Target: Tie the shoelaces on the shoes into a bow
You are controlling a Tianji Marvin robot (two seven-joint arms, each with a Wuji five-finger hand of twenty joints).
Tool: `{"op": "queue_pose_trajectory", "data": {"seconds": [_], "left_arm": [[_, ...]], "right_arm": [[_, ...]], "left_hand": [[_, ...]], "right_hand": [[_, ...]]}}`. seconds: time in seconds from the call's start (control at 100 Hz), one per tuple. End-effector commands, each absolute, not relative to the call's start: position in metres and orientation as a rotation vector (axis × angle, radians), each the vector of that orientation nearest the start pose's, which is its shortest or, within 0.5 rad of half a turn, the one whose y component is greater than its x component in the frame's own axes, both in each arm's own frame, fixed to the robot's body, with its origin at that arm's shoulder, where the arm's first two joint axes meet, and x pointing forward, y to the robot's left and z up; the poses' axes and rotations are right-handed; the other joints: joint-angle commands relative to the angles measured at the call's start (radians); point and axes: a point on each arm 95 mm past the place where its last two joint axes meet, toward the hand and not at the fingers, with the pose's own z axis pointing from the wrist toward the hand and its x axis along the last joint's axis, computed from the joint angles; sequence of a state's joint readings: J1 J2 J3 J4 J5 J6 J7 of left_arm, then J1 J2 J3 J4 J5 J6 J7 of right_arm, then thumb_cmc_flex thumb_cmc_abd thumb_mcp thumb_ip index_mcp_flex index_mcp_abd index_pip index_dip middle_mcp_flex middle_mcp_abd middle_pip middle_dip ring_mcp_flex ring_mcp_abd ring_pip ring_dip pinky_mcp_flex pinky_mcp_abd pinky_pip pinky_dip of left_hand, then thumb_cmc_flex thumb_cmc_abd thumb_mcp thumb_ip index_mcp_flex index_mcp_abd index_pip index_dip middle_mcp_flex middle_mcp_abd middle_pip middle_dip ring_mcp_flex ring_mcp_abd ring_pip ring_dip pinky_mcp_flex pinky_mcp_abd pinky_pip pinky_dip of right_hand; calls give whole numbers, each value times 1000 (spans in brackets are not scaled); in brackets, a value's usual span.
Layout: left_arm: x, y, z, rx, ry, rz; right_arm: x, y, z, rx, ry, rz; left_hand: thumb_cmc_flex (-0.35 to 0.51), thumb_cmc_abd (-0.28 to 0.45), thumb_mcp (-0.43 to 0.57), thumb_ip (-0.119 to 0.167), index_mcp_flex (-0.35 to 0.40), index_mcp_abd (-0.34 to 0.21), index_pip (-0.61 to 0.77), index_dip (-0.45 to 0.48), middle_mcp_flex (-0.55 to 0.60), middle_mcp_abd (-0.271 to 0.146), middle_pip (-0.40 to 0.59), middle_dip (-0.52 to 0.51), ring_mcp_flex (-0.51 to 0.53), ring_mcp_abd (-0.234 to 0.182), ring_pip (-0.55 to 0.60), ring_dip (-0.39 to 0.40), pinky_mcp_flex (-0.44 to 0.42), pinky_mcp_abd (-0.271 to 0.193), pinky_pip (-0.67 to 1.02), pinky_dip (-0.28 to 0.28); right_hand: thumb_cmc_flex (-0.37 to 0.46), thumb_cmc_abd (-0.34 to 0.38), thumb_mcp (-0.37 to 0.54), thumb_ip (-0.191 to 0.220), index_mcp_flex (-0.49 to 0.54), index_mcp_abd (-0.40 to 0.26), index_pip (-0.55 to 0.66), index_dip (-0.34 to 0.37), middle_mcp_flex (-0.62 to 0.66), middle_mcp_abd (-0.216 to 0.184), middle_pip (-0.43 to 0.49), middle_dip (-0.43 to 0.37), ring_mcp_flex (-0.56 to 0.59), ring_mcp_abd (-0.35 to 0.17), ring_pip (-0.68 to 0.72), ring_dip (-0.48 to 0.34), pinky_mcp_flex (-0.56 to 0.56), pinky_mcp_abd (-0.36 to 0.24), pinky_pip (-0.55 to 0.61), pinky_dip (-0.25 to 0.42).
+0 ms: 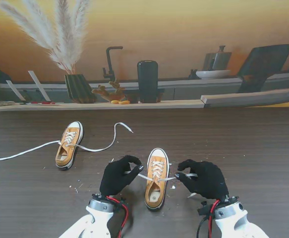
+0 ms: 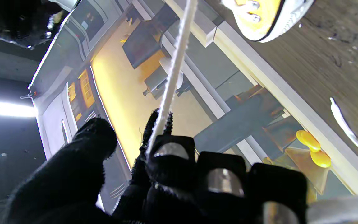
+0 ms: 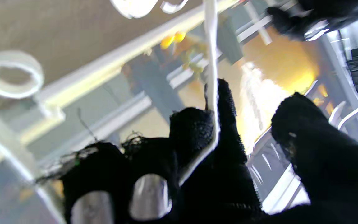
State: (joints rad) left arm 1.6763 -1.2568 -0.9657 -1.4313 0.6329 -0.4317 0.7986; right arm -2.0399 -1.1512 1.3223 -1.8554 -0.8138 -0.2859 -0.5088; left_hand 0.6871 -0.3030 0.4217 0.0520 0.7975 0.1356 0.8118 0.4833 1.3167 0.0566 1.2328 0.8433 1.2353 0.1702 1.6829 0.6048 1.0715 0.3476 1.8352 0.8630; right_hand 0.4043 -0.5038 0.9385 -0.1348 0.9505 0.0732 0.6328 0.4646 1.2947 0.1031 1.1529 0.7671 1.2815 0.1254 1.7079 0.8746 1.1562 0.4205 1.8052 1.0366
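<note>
Lower centre: your left hand (image 1: 118, 176) and right hand (image 1: 203, 179) each pinch a lace end (image 1: 143, 176), stretched crosswise over the near shoe (image 1: 156, 179).

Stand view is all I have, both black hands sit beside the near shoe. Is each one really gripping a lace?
Observer: Yes for the left hand. Its wrist view shows the white lace pinched between two fingers, running taut toward the near shoe.
Operator: And the right?
Observer: The right hand has its lace end threaded between two fingers, though that picture is blurred.
Operator: Thumbs helping?
Observer: No. In both wrist views the thumb stands apart from the lace.
</note>
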Motion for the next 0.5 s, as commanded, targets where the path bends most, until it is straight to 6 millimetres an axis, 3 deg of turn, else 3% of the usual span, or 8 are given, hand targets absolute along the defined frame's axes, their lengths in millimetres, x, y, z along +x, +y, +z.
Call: {"op": "queue_pose_trajectory", "data": {"seconds": [0.0,0.12,0.2,0.3,0.41,0.49], "left_arm": [[307,-98,-365,-1360,684,-2415],[305,-97,-363,-1360,739,-2413],[304,-98,-362,-1359,744,-2416],[303,-97,-363,-1392,876,-2413],[306,-99,-365,-1355,1030,-2430],[308,-103,-366,-1326,1131,-2433]], "right_arm": [[268,18,-319,1321,959,2076],[268,19,-313,1343,973,2138],[265,20,-309,1417,1075,2203],[263,22,-305,1431,1137,2224],[262,25,-301,1407,1160,2230],[261,28,-297,1389,1162,2241]], "left_hand": [[-27,-20,18,-21,11,-69,4,-18,50,-12,42,-16,35,-55,98,28,30,-148,259,19],[-14,-19,11,-27,10,-78,-29,-51,49,-10,37,-22,35,-55,96,27,30,-151,259,10],[-13,-18,11,-25,9,-77,-34,-56,49,-10,36,-23,35,-55,94,26,30,-153,259,6],[-17,-18,2,-18,-28,-84,-150,-131,45,-12,13,-25,35,-61,81,21,30,-165,259,-14],[-69,-51,36,14,-78,-88,-317,-189,28,-38,-6,-1,37,-102,66,15,33,-213,259,-40],[-45,-119,17,-9,-105,-98,-404,-215,18,-72,-11,15,37,-141,59,13,36,-254,259,-55]], "right_hand": [[-41,13,36,44,23,23,-41,40,59,27,16,24,25,-37,92,26,37,-9,289,24],[-49,5,43,42,41,13,-54,35,77,23,29,29,25,-39,97,34,37,-8,289,34],[-52,4,38,40,82,-15,-48,33,86,25,29,31,25,-36,99,40,36,-3,289,42],[-50,5,32,38,108,-36,-42,28,88,24,26,34,25,-36,97,43,36,0,289,47],[-43,2,29,13,107,-48,-29,-13,89,24,23,39,25,-38,95,47,37,-4,289,45],[-39,0,30,10,101,-51,-22,-27,88,24,21,40,26,-36,93,48,37,-4,289,45]]}}
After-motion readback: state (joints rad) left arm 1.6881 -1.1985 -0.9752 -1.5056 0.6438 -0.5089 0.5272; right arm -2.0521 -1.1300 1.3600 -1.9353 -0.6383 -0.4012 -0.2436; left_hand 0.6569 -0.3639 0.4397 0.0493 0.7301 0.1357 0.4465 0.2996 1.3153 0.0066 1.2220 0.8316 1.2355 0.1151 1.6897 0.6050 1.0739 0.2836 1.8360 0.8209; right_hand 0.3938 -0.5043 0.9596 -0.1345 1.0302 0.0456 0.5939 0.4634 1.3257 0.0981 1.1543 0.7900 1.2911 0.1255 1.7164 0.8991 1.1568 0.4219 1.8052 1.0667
